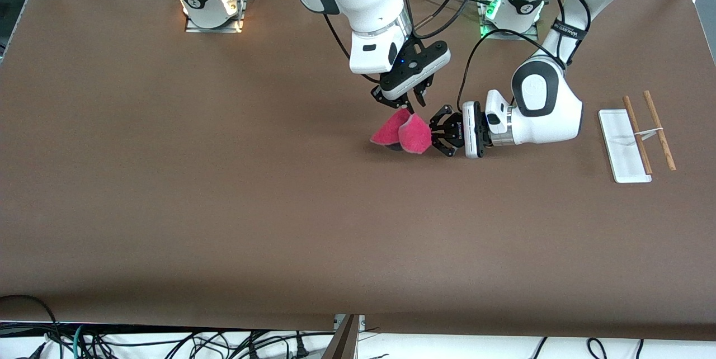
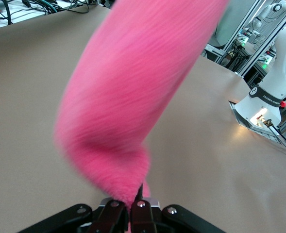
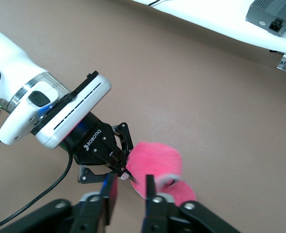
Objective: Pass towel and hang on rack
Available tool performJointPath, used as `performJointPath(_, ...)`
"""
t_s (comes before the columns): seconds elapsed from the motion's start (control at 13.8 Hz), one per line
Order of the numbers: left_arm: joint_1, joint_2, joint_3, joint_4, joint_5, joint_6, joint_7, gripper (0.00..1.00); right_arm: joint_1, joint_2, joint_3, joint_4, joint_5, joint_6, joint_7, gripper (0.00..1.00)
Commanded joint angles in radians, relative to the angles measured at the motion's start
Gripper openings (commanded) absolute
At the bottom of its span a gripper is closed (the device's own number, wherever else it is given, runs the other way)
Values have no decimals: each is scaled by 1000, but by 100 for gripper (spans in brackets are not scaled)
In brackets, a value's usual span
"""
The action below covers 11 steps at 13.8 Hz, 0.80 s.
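The pink-red towel hangs folded just above the middle of the table. My left gripper lies level and is shut on the towel's edge; in the left wrist view the towel is pinched between its fingers. My right gripper is open just above the towel and points down. In the right wrist view its jaws stand apart with table showing between them, over the towel and the left gripper. The rack, a white base with two brown rods, stands at the left arm's end.
The brown table has bare room toward the front camera and toward the right arm's end. Both arm bases stand along the table's edge farthest from that camera. Cables hang below the edge nearest the camera.
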Motion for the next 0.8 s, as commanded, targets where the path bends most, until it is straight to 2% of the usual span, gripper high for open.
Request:
performJointPath(0.0, 5, -26, -4, -16, -18, 16, 32, 0, -9, -6, 0, 12, -12, -11, 7, 100)
performJointPath(0.22, 7, -48, 3, -9, 6, 10, 20, 0, -20, -6, -6, 12, -15, -46, 5, 100)
performJointPath(0.43, 25, -59, 3, 51, 194, -40, -148, 0, -64, -33, -6, 12, -13, -101, -42, 100)
performJointPath(0.72, 53, -51, 8, 193, 510, -210, -411, 0, -146, -75, -6, 12, -10, -213, -105, 100)
